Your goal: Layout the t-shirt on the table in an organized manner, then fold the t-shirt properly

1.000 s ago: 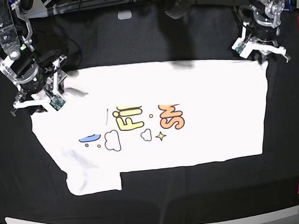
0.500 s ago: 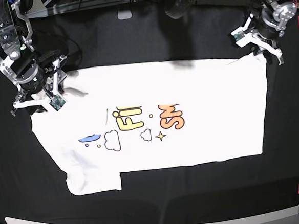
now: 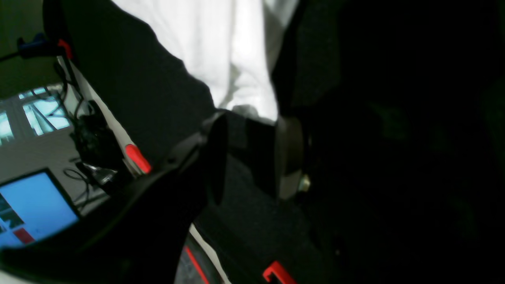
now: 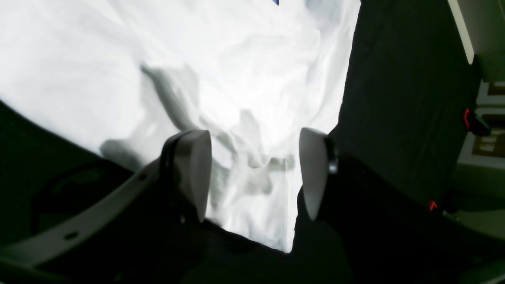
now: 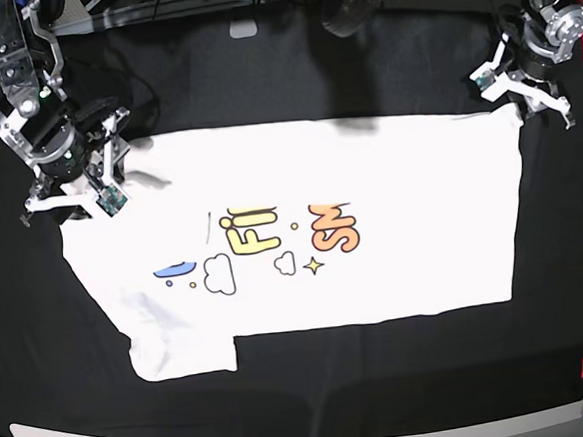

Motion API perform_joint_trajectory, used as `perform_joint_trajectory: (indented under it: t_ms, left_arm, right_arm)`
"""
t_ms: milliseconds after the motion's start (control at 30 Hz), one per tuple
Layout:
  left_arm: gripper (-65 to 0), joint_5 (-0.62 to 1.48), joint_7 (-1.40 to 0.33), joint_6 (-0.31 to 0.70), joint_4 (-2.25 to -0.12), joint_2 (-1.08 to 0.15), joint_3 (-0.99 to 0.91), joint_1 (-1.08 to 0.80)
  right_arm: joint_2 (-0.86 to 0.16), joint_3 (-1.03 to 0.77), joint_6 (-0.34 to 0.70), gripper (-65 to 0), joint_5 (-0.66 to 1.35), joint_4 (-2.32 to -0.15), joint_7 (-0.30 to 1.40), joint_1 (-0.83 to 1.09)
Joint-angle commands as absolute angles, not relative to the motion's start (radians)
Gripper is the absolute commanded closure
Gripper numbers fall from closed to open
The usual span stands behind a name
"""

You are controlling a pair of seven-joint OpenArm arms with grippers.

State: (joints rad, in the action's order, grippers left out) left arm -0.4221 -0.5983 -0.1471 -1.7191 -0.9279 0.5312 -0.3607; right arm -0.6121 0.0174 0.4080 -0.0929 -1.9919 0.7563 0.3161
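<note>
- Folding the t-shirt (image 5: 369, 183): your right gripper (image 4: 252, 173) straddles its sleeve, jaws apart.
- Left gripper (image 3: 246, 157), released at its far corner, may snag the hem.

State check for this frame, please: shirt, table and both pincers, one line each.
t-shirt: folded over, print partly hidden, one sleeve rumpled under the right pincer.
table: black cloth, wrinkled, shirt lying on it.
left pincer: open, at the shirt's corner, holding nothing.
right pincer: open, jaws straddling a bunched sleeve fold, not clamped.
</note>
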Motion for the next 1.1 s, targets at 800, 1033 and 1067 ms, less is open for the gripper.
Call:
perform_joint_trajectory:
  t_ms: [800, 1033, 1067]
  left_arm:
    - [-19.0, -0.437, -0.674, -0.253, -1.78, -0.822, 0.515, -0.339]
    - [-19.0, -0.435, -0.693, -0.304, -1.779, -0.849, 0.461, -0.289]
    - [-19.0, -0.435, -0.698, -0.304, -1.779, -0.85, 0.45, -0.279]
  right_arm:
    - [-0.629, 0.009, 0.396, -34.2, -0.067, -2.009, 0.76, 0.308]
    - [-0.628, 0.009, 0.396, -34.2, -0.067, -2.009, 0.772, 0.308]
    - [-0.629, 0.009, 0.396, -34.2, -0.067, -2.009, 0.773, 0.308]
